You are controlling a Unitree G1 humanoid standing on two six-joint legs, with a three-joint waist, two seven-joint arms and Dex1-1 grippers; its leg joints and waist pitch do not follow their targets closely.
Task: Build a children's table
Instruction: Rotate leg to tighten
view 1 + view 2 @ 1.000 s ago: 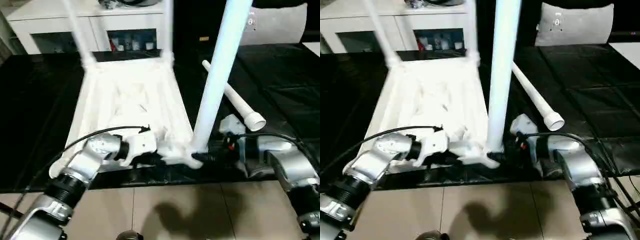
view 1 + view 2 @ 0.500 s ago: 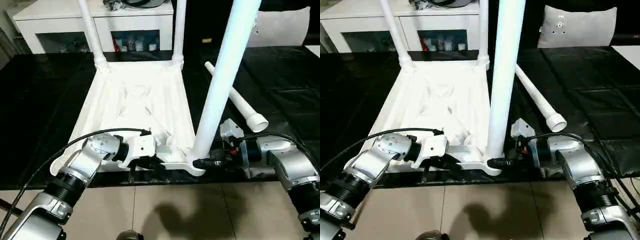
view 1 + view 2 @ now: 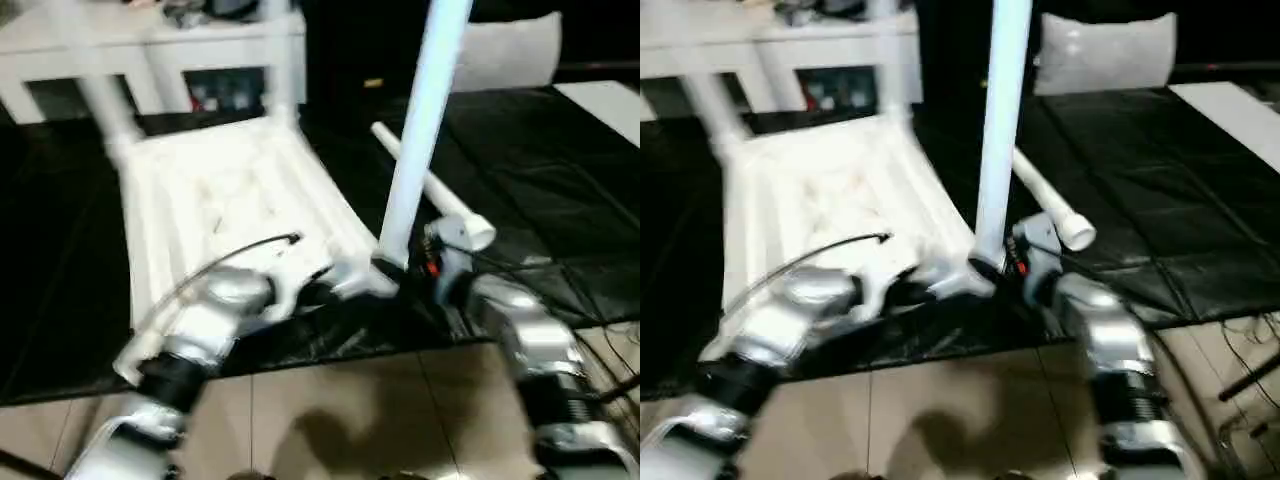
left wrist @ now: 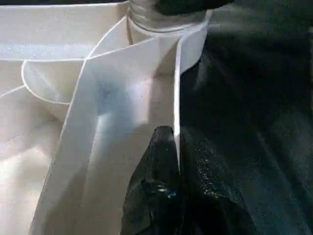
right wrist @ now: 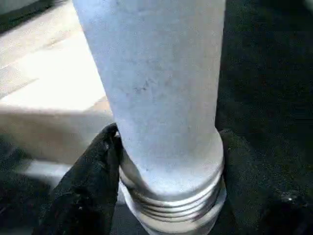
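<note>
The table top is laid upside down on a black mat, ribbed underside up. A long round tapering white leg is stood upright at its near right corner socket, threaded base down, clamped by the right gripper. The top's thin rim is pinched by the left gripper. A loose leg is laid flat beside it.
</note>
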